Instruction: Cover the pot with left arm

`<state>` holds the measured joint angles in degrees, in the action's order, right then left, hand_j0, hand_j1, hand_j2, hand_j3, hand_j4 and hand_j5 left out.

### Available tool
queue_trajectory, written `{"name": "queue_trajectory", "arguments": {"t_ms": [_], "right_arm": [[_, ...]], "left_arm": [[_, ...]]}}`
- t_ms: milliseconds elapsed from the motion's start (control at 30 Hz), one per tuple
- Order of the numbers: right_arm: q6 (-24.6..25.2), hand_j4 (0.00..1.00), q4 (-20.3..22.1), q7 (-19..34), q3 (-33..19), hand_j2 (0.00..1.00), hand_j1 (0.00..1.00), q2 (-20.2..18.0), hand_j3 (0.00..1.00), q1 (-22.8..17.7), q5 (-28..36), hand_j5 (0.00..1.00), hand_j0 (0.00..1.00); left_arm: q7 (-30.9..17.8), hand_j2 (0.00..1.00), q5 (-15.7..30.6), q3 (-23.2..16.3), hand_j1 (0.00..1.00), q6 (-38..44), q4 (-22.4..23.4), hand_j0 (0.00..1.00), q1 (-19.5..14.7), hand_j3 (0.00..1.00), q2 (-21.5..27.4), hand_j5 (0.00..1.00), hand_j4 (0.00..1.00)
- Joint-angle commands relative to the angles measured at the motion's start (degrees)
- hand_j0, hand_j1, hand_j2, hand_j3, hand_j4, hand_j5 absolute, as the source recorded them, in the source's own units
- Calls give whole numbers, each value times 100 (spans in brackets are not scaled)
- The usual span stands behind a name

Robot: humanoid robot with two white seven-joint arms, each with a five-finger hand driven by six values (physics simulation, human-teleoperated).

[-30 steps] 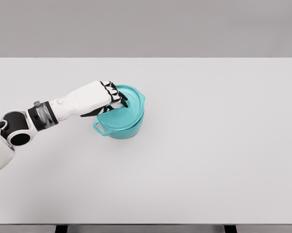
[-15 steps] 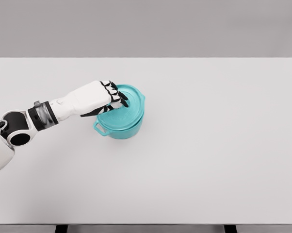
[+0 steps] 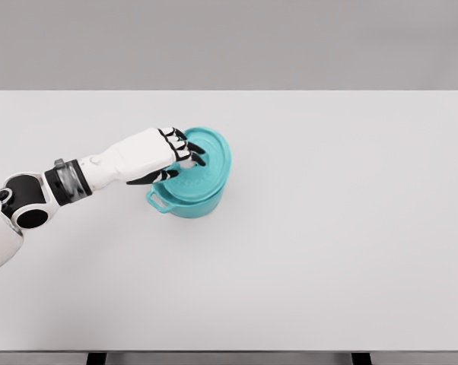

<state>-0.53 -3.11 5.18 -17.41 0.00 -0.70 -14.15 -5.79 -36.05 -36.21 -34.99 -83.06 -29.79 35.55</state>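
Teal lid (image 3: pixel 206 160), nearly square on the teal pot (image 3: pixel 187 199) half a second ago, now sits more askew, overhanging the pot toward 2 o'clock. Left hand (image 3: pixel 176 152) is opening around its knob, reaching in from 9 o'clock on the white table (image 3: pixel 351 228). Seating is not yet complete.

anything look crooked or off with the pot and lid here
Yes: the round teal lid sits askew on the teal two-handled pot, shifted up and to the right rather than centred. The left hand is letting go of it. Nothing is spilled on the white table.
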Motion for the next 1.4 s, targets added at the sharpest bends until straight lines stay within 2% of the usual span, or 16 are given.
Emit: {"name": "queue_trajectory", "arguments": {"t_ms": [0, 1367], "right_arm": [[0, 100, 3, 1, 0, 100, 100, 0, 100, 0, -1, 100, 100], [0, 100, -6, 1, 0, 100, 100, 0, 100, 0, -1, 100, 100]], "left_arm": [[-10, 75, 11, 0, 75, -1, -17, 75, 0, 75, 5, 75, 75], [-1, 78, 37, 35, 78, -1, -61, 78, -9, 78, 5, 78, 78]]}}
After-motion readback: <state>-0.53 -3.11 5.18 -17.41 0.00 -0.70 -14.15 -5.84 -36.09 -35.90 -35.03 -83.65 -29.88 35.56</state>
